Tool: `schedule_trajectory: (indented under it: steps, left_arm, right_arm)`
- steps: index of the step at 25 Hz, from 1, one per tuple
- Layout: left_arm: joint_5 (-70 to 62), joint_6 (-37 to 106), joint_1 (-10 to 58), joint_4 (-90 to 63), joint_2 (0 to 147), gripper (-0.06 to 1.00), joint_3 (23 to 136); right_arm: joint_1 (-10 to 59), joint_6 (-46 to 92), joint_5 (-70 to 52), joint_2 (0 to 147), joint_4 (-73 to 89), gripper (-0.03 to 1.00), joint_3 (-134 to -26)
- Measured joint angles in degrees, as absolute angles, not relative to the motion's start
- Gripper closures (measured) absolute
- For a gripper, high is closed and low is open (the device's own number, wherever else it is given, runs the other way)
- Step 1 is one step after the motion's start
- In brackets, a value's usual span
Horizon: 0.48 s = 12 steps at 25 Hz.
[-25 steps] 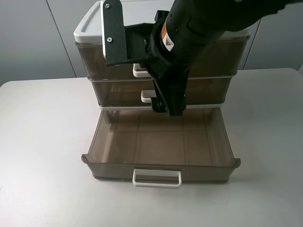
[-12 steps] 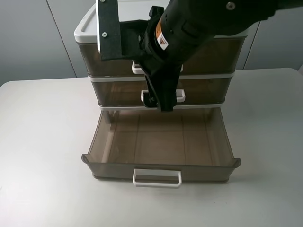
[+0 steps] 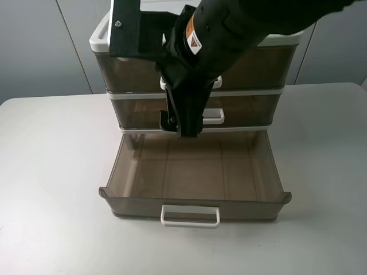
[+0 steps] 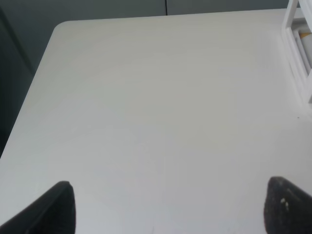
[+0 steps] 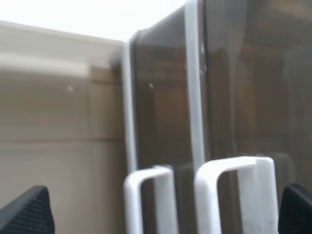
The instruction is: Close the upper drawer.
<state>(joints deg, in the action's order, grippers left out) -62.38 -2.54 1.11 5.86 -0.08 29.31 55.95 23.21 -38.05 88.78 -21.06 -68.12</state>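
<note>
Pale table (image 3: 51,172), upper drawer (image 3: 269,66), warning-triangle sticker (image 3: 191,39)

prob. robot lab or test bench: plain white table (image 3: 46,172), grey wall panels (image 3: 34,46), plastic drawer unit (image 3: 258,109), black arm (image 3: 246,26) w/ warning sticker (image 3: 191,39).

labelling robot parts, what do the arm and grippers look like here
The right arm is bulky matte black, with a small orange and white warning sticker bearing a triangle. A flat black plate with a silver screw sits beside it. The right gripper tapers to black jaws, finely textured in its wrist view. The left gripper shows only two rounded black tips.
</note>
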Motion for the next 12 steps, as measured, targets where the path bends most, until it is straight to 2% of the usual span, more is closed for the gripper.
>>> schedule_trajectory:
  steps: [8,12]
  left_arm:
    - [-62.4,-2.5,1.1,5.9,-0.1,0.20,29.3]
    - [-62.4,-2.5,1.1,5.9,-0.1,0.20,29.3]
  right_arm:
    - [57.6,14.2,-49.7,77.4,-12.1,0.27,-67.9]
    - [57.6,10.3,-55.7,69.7,-11.3,0.27,-64.2]
